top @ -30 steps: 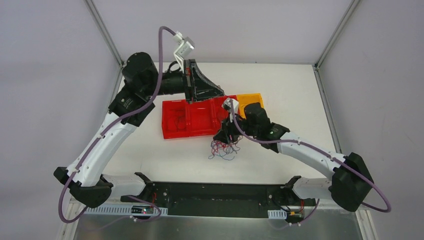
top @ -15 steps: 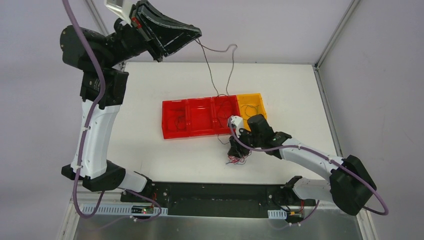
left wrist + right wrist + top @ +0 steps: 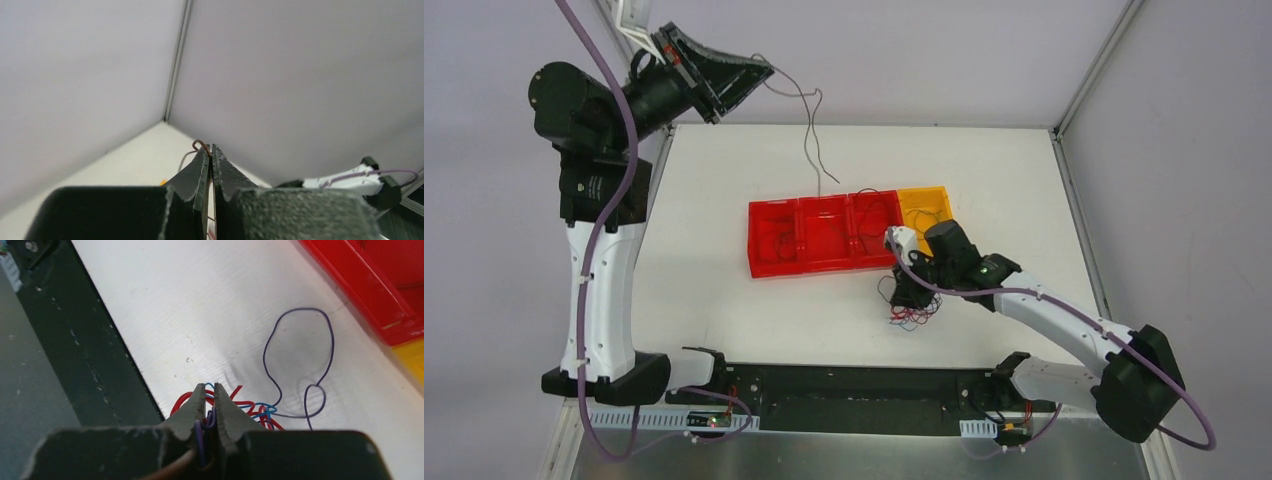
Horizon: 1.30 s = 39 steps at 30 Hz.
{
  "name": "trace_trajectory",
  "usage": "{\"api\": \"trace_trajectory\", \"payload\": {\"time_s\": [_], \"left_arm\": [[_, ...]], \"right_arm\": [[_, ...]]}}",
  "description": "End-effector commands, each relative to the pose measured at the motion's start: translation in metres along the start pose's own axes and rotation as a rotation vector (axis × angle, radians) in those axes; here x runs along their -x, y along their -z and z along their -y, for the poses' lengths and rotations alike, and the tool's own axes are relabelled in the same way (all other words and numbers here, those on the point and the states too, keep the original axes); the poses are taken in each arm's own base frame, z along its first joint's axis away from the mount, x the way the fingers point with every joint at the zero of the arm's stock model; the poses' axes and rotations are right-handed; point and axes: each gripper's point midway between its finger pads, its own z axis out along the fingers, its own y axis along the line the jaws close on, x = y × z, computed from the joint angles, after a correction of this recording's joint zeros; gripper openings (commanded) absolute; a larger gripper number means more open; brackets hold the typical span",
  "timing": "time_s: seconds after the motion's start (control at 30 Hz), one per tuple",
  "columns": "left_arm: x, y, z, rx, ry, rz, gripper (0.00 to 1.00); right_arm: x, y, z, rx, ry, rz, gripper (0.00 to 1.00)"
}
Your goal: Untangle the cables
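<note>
The cables (image 3: 911, 318) are a small clump of thin red and blue wires on the white table, just in front of the bins. My right gripper (image 3: 911, 300) holds strands of the clump. In the right wrist view the right gripper (image 3: 210, 387) is shut on blue, red and purple strands of the cables (image 3: 255, 407). A purple strand (image 3: 264, 357) loops out flat to the right. My left gripper (image 3: 764, 72) is raised high at the back left, shut on one brown wire (image 3: 808, 145) that hangs free above the table. The left wrist view shows the wire's hooked end (image 3: 200, 144) pinched at the left gripper's (image 3: 211, 147) tips.
A row of red bins (image 3: 824, 262) ends in an orange bin (image 3: 924, 208) on the right. Thin dark wires lie in the left red bin (image 3: 774, 240). A black rail (image 3: 854, 385) runs along the near table edge, close to the clump. White walls enclose the table.
My left arm swung up and to the back left, drawing the brown wire out of the clump until it hangs free. My right gripper closed on the clump and shifted slightly right.
</note>
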Motion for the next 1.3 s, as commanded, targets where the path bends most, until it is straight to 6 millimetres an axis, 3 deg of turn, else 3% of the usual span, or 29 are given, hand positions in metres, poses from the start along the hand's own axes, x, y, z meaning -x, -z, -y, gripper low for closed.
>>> {"api": "trace_trajectory", "payload": {"time_s": [0.0,0.17,0.3,0.33,0.4,0.47,0.5,0.63,0.8,0.9,1.13,1.27], "left_arm": [[-0.066,0.051,-0.022,0.166,-0.041,-0.176,0.00],[-0.207,0.133,-0.045,0.300,0.106,-0.494,0.00],[-0.296,0.194,-0.021,0.137,0.096,-0.741,0.00],[-0.305,0.201,-0.014,0.091,0.094,-0.769,0.11],[-0.307,0.202,-0.008,0.051,0.101,-0.776,0.53],[-0.299,0.189,-0.003,0.005,0.120,-0.764,0.86],[-0.294,0.181,0.001,-0.021,0.125,-0.758,0.97],[-0.291,0.141,0.015,-0.129,0.187,-0.762,0.99],[-0.289,0.092,0.036,-0.252,0.274,-0.638,0.99],[-0.285,0.069,0.040,-0.317,0.301,-0.559,0.89],[-0.298,0.059,0.074,-0.529,0.074,-0.506,0.79],[-0.304,0.058,0.090,-0.599,0.041,-0.506,0.68]], "right_arm": [[0.051,0.043,-0.027,0.044,0.013,0.110,0.00],[0.075,0.073,-0.051,0.099,0.033,0.188,0.00],[0.078,0.084,-0.065,0.159,0.069,0.165,0.00],[0.077,0.086,-0.068,0.177,0.076,0.151,0.00],[0.073,0.087,-0.071,0.191,0.089,0.115,0.00],[0.075,0.088,-0.070,0.183,0.101,0.099,0.00],[0.078,0.088,-0.069,0.178,0.106,0.097,0.00],[0.091,0.088,-0.065,0.147,0.137,0.095,0.00],[0.104,0.087,-0.065,0.137,0.149,0.095,0.00],[0.107,0.088,-0.067,0.135,0.170,0.098,0.00],[0.114,0.087,-0.076,0.146,0.205,0.090,0.00],[0.116,0.085,-0.077,0.151,0.207,0.082,0.00]]}}
